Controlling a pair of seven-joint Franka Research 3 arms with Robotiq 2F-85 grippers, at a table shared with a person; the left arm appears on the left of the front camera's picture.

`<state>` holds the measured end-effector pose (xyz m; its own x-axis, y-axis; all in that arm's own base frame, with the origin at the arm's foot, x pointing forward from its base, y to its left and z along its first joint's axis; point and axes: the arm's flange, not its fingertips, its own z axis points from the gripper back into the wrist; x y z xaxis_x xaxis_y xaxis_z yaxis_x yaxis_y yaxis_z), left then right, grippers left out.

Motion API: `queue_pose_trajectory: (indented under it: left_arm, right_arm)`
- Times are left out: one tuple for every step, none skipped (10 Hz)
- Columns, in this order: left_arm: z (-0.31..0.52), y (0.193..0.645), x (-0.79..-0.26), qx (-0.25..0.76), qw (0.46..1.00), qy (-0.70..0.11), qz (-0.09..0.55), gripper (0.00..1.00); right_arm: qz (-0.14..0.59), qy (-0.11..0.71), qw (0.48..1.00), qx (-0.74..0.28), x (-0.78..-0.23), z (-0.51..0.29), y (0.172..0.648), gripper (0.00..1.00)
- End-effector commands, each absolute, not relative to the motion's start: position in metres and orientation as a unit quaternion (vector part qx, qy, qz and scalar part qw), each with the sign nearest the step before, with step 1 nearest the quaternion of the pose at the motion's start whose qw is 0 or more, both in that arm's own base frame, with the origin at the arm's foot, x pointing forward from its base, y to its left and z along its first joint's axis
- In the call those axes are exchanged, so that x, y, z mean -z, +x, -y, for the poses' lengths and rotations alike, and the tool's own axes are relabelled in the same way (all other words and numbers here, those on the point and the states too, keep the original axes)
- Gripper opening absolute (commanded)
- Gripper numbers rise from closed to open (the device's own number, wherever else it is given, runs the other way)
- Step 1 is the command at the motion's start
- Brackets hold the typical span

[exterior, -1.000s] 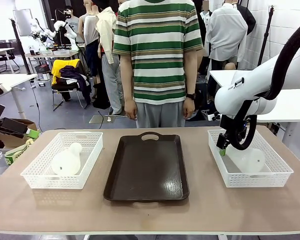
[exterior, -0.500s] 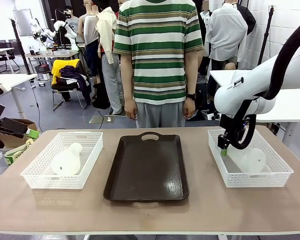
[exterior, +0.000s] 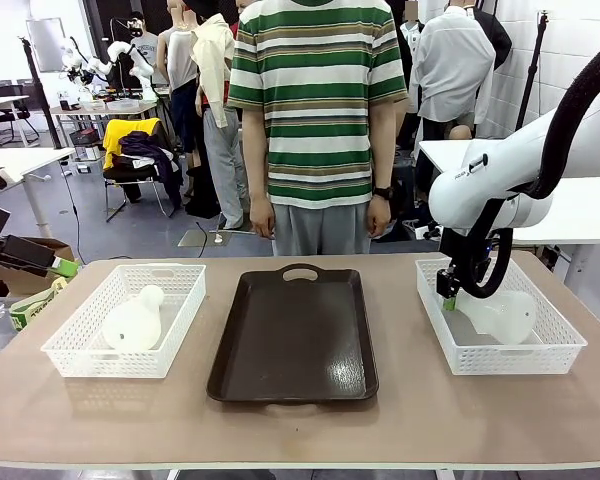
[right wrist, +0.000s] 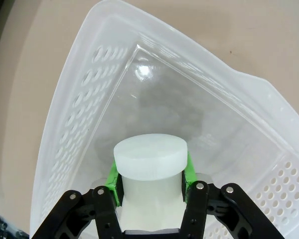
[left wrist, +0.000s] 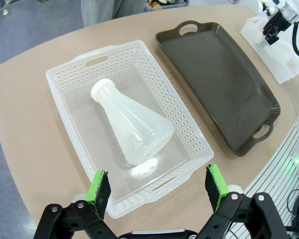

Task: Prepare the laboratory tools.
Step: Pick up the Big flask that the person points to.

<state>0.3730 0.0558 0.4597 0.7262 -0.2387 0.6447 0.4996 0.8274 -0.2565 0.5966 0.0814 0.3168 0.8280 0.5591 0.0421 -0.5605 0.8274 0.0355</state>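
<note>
**Front view:** a fixed camera on the robot's side of the pale brown wooden table (exterior: 300,430) looks across it, at moderate range, toward the person in a green-and-white striped shirt (exterior: 315,100) on the far side. **Left wrist view:** from high above, it looks steeply down past the left tool (left wrist: 157,185), sharing the left white mesh plastic basket (left wrist: 184,124) and the dark brown rectangular tray (left wrist: 219,79) with the front view. **Right wrist view:** it looks along the right tool (right wrist: 149,175) into the right white mesh plastic basket (right wrist: 84,114), so near that the translucent frosted-white conical flask (right wrist: 149,154) between its pads occupies the foreground.
</note>
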Motion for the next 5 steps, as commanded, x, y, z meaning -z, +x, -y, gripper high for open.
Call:
queue_pose_trajectory:
  left_arm:
    - [-0.0575, 0.374, -0.4574, 0.209, 0.9, -0.22, 0.311, 1.0]
    - [-0.0575, 0.374, -0.4574, 0.209, 0.9, -0.22, 0.311, 1.0]
    - [-0.0575, 0.374, -0.4574, 0.209, 0.9, -0.22, 0.311, 1.0]
    - [-0.0575, 0.374, -0.4574, 0.209, 0.9, -0.22, 0.311, 1.0]
    - [-0.0575, 0.374, -0.4574, 0.209, 0.9, -0.22, 0.311, 1.0]
  right_arm:
    - [0.003, 0.01, 0.958, -0.285, -0.3187, -0.0829, 0.5987, 0.0]
    - [0.007, 0.008, 0.958, -0.285, -0.3209, -0.0825, 0.5972, 0.0]
    - [-0.023, 0.012, 0.957, -0.289, -0.3202, -0.0824, 0.5891, 0.0]
    - [0.015, 0.023, 0.956, -0.293, -0.3169, -0.0814, 0.5965, 0.0]
    - [0.015, 0.023, 0.956, -0.293, -0.3169, -0.0814, 0.5965, 0.0]
